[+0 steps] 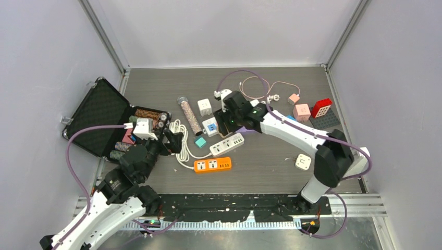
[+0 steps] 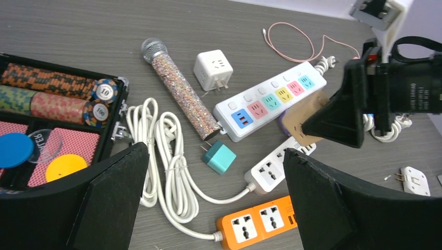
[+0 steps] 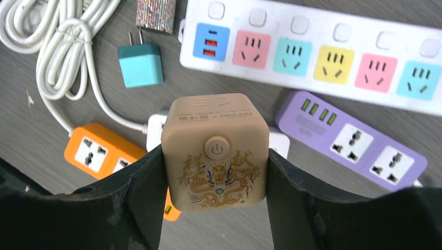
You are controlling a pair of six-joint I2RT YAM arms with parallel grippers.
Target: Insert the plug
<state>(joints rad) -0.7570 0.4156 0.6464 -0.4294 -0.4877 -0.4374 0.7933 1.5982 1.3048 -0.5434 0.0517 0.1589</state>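
Grey table [image 1: 271, 166]: tan cube plug [image 3: 215, 151] is clasped by the right gripper [image 3: 215, 174] near the purple strip [image 3: 354, 140]; left gripper [image 2: 216, 182] is spread empty. Socket alignment appears required next.

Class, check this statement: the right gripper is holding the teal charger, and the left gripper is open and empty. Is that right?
Not quite. The right wrist view shows the right gripper shut on the tan cube adapter with a dragon print, not on the teal charger, which lies on the table beside the white cable. The left gripper is open and empty, as stated.
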